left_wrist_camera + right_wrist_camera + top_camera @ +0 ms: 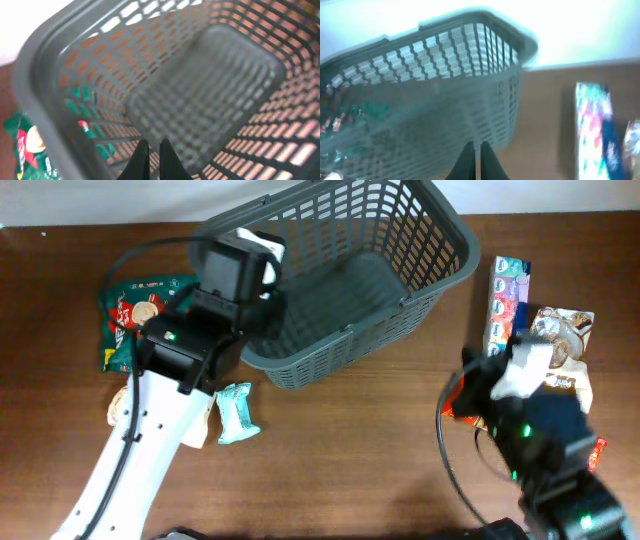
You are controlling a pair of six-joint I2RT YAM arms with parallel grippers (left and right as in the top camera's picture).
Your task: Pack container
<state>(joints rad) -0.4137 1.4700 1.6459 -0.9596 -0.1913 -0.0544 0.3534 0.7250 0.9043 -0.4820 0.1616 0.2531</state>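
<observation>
The container (330,350) is a large dark grey lattice basket at the back middle of the table, and it looks empty inside. My left gripper (151,146) is shut with nothing between the fingers. It hangs over the basket's left rim, pointing into the basket (210,85). My right gripper (474,147) is shut and empty, high over the table to the right of the basket (445,95). In the overhead view the right gripper (472,383) sits near the basket's front right corner.
A green snack packet (140,305) lies left of the basket and shows through the lattice (22,142). A pale teal packet (237,412) lies in front. A colourful long packet (507,298) (592,130) and a brown-white packet (566,340) lie at the right.
</observation>
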